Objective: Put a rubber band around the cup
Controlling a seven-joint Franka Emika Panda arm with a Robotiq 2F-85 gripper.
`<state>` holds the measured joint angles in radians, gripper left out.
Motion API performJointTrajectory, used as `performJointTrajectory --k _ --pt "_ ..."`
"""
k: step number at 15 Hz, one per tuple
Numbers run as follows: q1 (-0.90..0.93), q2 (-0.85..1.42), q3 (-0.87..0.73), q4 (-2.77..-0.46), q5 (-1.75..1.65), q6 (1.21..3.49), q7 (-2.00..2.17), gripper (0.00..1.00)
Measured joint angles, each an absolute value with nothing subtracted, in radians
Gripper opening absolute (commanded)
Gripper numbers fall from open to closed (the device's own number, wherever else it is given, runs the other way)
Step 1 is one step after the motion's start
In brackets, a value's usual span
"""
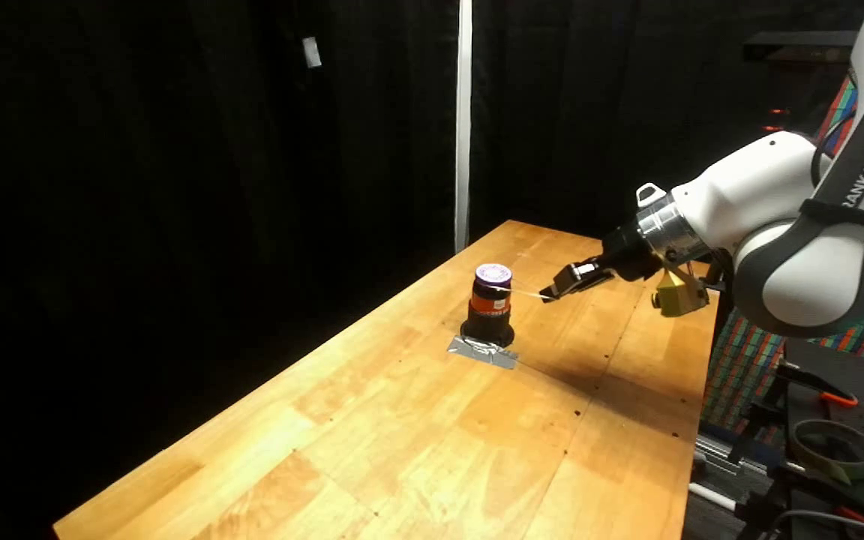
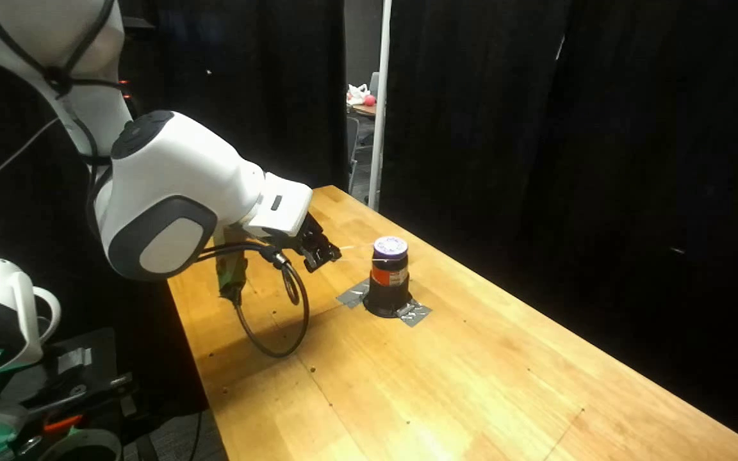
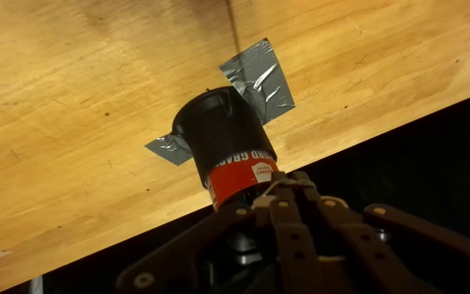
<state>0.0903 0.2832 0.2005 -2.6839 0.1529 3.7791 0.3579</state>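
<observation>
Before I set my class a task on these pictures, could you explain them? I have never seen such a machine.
The machine is a robot arm, mostly white, ending in a dark gripper. Two pictures look on from different places outside the robot; the third is taken from its wrist, so the gripper shows large at the bottom. On the wooden table stands the cup, upright, black and orange with a purple top. Grey tape sits at its foot. A thin rubber band stretches between the gripper's tips and the cup's upper part, and seems to loop around it. Whether the tips pinch the band or it is only hooked over them, I cannot tell.
</observation>
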Motion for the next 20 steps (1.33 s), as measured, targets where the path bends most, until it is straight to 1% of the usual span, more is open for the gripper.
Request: performJointTrajectory --k 3,8,14,20 --pt "0.091 0.325 0.199 -2.705 0.148 3.878 0.347 0.11" --pt "0.091 0.396 0.2 -2.71 0.134 4.045 0.35 0.09" --pt "0.091 0.477 0.2 -2.708 0.134 4.221 0.351 0.1" --pt "0.091 0.477 0.2 -2.655 0.134 4.214 0.362 0.09"
